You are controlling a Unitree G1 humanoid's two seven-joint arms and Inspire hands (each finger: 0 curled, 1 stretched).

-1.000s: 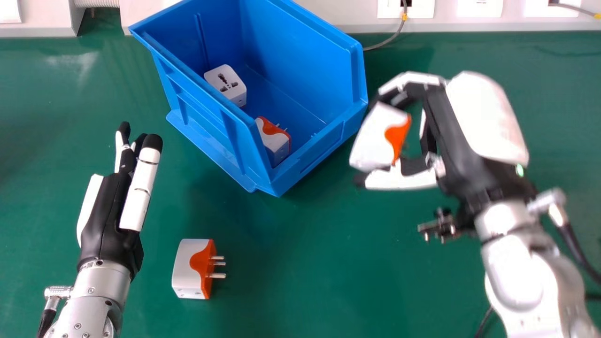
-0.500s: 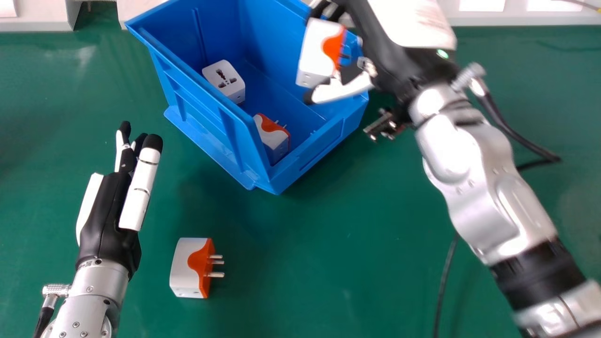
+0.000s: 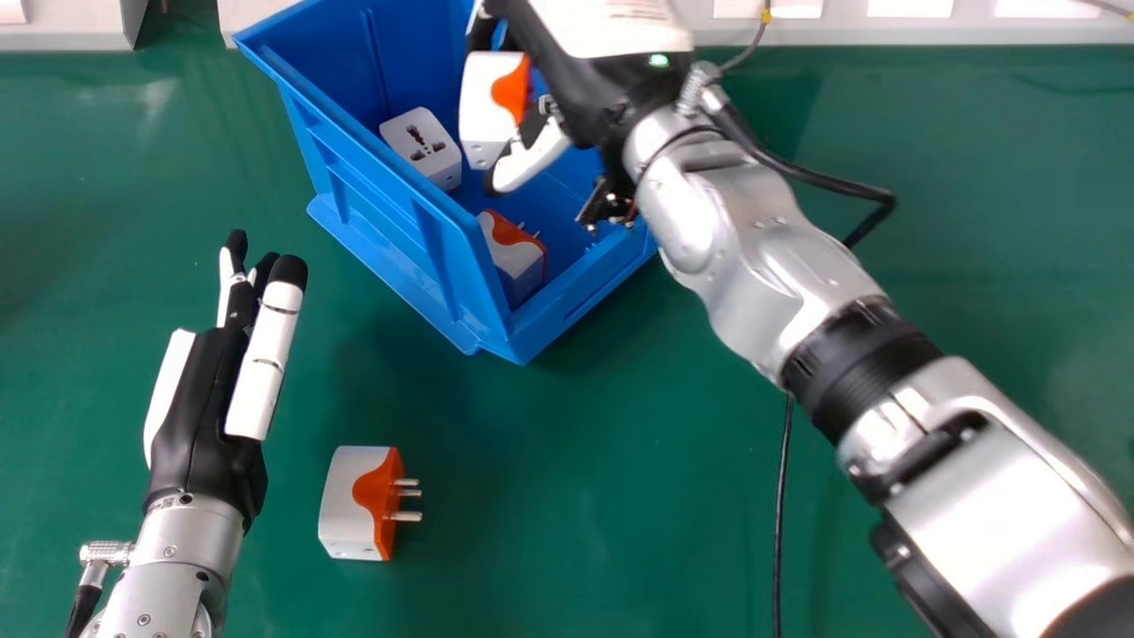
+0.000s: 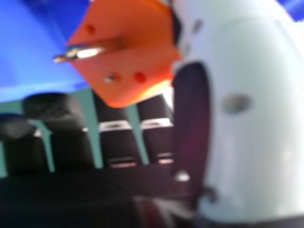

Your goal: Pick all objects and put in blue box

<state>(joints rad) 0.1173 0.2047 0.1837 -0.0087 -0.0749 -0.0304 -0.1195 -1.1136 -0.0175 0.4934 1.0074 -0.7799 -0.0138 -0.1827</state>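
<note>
The blue box (image 3: 390,190) sits on the green tabletop (image 3: 620,487), and in the head view the right hand (image 3: 585,97) is over its opening, gripping a white-and-orange travel adapter (image 3: 483,111) between its thumb (image 3: 532,161) and fingers. The right hand view shows that adapter's orange face with a metal pin (image 4: 85,51) sticking out, and blue plastic of the box beyond. Inside the box, a white adapter with socket holes (image 3: 421,146) rests near the left wall, socket face up. A second orange-and-white adapter (image 3: 514,252) lies in the box's near corner, its pins toward the right wall. Outside, on the robot's side of the box and to its left, a loose orange-and-white adapter (image 3: 354,509) lies with its pins pointing right. The left hand (image 3: 199,416) is left of the box, well apart from it, fingers extended and holding nothing.
</note>
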